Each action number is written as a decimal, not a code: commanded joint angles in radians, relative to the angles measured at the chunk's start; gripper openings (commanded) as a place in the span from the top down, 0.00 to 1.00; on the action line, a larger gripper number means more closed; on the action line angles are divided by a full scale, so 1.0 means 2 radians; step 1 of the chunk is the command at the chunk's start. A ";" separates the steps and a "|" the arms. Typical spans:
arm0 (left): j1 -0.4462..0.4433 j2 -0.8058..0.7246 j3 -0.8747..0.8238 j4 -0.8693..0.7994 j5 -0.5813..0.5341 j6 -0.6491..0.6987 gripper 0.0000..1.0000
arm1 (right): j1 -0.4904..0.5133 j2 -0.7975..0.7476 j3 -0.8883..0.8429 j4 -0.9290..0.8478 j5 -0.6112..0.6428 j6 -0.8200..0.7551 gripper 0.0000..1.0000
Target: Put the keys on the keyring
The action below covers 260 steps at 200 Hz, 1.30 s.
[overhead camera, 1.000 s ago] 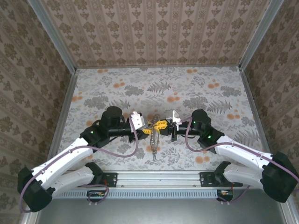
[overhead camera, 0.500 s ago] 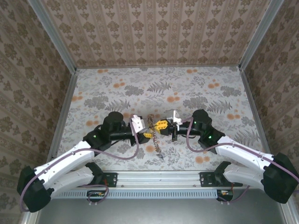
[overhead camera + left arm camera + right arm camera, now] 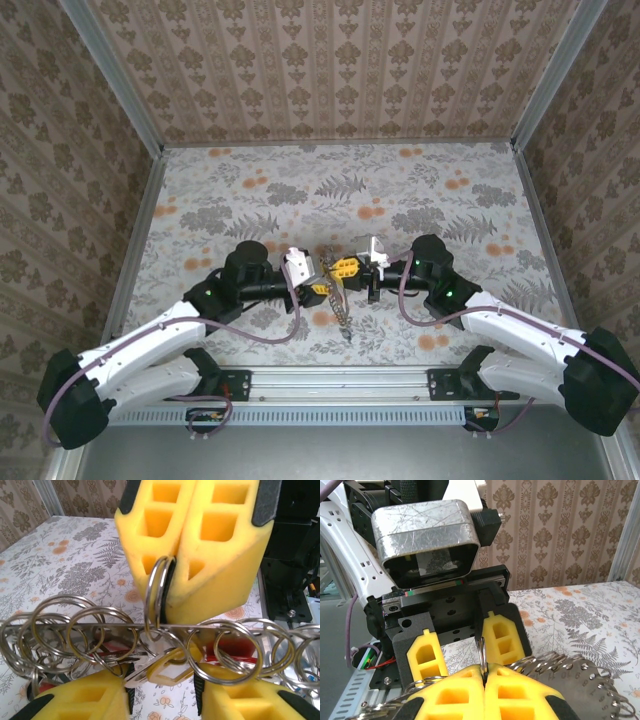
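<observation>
Pincers nearer each other than a second ago, left pincer (image 3: 162, 685) apart, right pincer (image 3: 484, 672) clamped on keyring (image 3: 156, 592), keys (image 3: 165, 667) beneath.

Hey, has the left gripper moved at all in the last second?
Yes. In the top view the yellow-padded left gripper has slid toward the silver metal rail along the near edge, and slightly rightward.

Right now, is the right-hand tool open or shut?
Shut: on the right tool, yellow fingers press together, pinching a metal ring.
</observation>
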 commanded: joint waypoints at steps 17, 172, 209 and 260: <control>-0.004 -0.006 -0.020 0.049 0.007 -0.017 0.57 | 0.004 -0.014 0.006 0.013 -0.014 -0.012 1.00; -0.008 -0.053 -0.077 0.105 0.051 -0.004 0.57 | -0.003 -0.033 0.035 -0.037 -0.064 -0.091 1.00; -0.012 -0.038 -0.071 0.115 0.057 -0.004 0.55 | -0.003 -0.025 0.044 -0.037 -0.068 -0.092 1.00; -0.015 -0.016 -0.062 0.124 0.048 0.002 0.60 | -0.003 -0.022 0.050 -0.040 -0.073 -0.093 1.00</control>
